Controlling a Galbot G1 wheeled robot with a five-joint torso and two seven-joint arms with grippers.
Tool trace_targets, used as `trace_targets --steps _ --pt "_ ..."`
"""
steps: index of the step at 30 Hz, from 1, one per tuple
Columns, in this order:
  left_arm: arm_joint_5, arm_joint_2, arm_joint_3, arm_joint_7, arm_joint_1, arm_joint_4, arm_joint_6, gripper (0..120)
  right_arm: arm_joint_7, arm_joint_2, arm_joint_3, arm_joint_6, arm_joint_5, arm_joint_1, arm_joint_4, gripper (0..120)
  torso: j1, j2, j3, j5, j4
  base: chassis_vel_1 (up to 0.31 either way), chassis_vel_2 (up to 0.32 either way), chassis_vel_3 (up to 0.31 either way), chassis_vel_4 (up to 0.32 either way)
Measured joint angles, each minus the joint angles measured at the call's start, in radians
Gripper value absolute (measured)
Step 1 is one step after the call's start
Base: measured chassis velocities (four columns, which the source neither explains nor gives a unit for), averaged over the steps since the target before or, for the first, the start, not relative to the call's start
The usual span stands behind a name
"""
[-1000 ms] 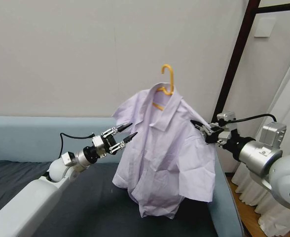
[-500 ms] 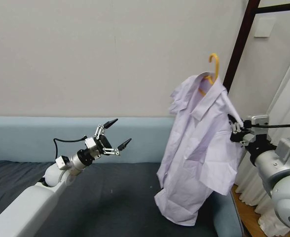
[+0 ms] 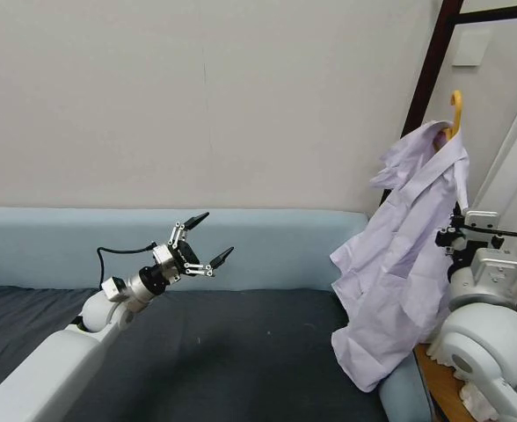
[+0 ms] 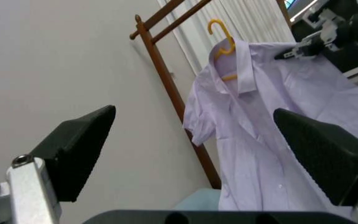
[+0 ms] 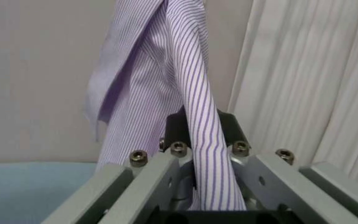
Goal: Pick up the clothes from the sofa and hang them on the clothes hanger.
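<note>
One shirt (image 3: 399, 281), pinched in right claw (image 5: 196, 130), hangs beside wooden post (image 3: 425, 79); left claw (image 3: 214, 235) gapes wide.

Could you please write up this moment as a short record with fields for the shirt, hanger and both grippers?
shirt: lilac, on the hanger, held up beside wooden rack
hanger: yellow, hook not on the rack
right gripper: shut on shirt fabric
left gripper: open, empty, over sofa
</note>
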Motion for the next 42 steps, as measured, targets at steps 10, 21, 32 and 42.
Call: trace_targets --steps 10,21,32,42 --pt "0.0 0.006 0.005 0.001 -0.008 0.019 0.0 100 -0.044 0.097 -0.08 0.04 -0.156 0.198 -0.226 1 0.0 0.0 0.0 -0.0002 0.0006 0.0 0.0 0.0 0.0" --pt "-0.006 0.025 -0.003 -0.003 -0.023 0.02 0.003 100 -0.035 0.196 -0.166 0.05 -0.308 0.476 -0.547 1 0.0 0.0 0.0 -0.0001 0.0005 0.0 0.0 0.0 0.0" --pt "-0.022 0.034 -0.016 -0.007 -0.021 0.012 0.003 100 -0.016 0.302 -0.214 0.108 -0.437 0.758 -0.904 1 0.0 0.0 0.0 -0.0001 0.0004 0.0 0.0 0.0 0.0" --pt "-0.03 0.03 -0.019 -0.01 -0.028 0.01 0.004 100 -0.03 0.356 -0.194 0.167 -0.559 0.939 -1.155 1 0.0 0.0 0.0 0.0001 0.0001 0.0 0.0 0.0 0.0"
